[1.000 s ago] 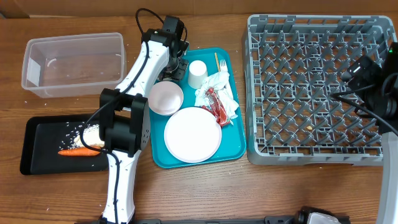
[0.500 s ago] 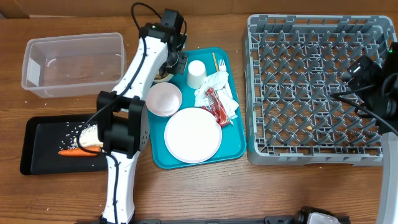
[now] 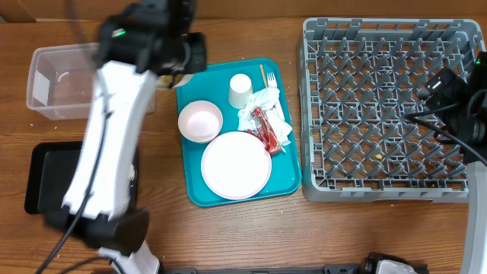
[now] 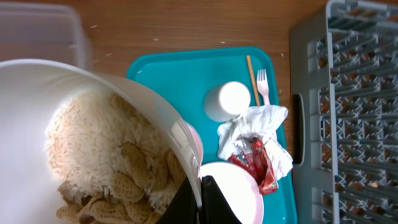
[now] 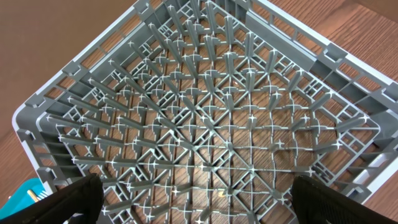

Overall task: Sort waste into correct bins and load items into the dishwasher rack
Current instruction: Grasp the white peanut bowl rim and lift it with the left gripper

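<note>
While your left gripper (image 4: 200, 204) is clamped shut on the rim of the white bowl (image 4: 74, 130), the whole weight of rice and peanut shells hangs from that one thin edge. The bowl sits raised by the right end of the clear tub (image 3: 76, 84), just off the teal tray (image 3: 190, 194). That arm shows blurred in the overhead view, a sign of speed, so a jolt could let the rim slide between the fingers and drop the bowl. If you tip it before it is fully over a bin, food scatters on the table or onto the plate (image 3: 236, 164), the second bowl (image 3: 201, 121) and the cup (image 3: 240, 90). Choose the bin with care too: rice emptied where the napkins (image 3: 268, 106) and wrapper (image 3: 264, 131) belong spoils the sort, and the black tray (image 3: 42, 179) is shallow enough to overflow. Your right gripper (image 5: 199, 208) hangs wide open and empty over the dishwasher rack (image 3: 380, 106), well apart, so it cannot catch anything.
</note>
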### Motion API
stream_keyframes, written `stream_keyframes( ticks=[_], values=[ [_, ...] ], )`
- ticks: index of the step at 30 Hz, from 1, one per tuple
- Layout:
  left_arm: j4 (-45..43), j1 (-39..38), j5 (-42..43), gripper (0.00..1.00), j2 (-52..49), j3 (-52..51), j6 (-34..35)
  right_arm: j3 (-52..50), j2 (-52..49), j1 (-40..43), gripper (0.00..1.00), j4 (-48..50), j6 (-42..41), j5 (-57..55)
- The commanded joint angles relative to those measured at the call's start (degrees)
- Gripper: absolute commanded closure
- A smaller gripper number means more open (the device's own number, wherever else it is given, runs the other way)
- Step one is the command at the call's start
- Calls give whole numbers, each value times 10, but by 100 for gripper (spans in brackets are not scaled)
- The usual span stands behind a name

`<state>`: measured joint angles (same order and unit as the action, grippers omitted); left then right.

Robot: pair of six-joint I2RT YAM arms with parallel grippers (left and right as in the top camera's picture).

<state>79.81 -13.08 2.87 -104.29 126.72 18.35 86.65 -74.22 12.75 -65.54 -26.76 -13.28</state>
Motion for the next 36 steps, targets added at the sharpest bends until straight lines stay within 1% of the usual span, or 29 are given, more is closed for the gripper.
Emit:
stream_keyframes(
  ticks=[1,5,7,10,12,15,19,22,25,28,32,36],
  values=[
    [40,54,1,96,28,5,56,3,5,1,0,3,-1,1],
    [119,121,6,96,43,5,70,3,5,1,0,3,-1,1],
    [144,153,17,95,48,-2,72,3,5,1,0,3,-1,1],
    [144,196,37,95,63,-37,68,3,5,1,0,3,-1,1],
    [132,219,51,95,80,-70,54,3,5,1,0,3,-1,1],
    [93,254,103,95,116,-145,25,3,5,1,0,3,-1,1],
    [6,314,204,95,176,-289,-6,3,5,1,0,3,-1,1],
    [-53,361,265,96,197,-388,-22,3,5,1,0,3,-1,1],
    [-120,412,328,96,195,-481,-45,3,5,1,0,3,-1,1],
    [-197,462,383,96,187,-563,-47,3,5,1,0,3,-1,1],
    [-275,525,477,95,169,-648,-74,3,5,1,0,3,-1,1],
    [-336,575,498,94,149,-682,-81,3,5,1,0,3,-1,1]
  ],
)
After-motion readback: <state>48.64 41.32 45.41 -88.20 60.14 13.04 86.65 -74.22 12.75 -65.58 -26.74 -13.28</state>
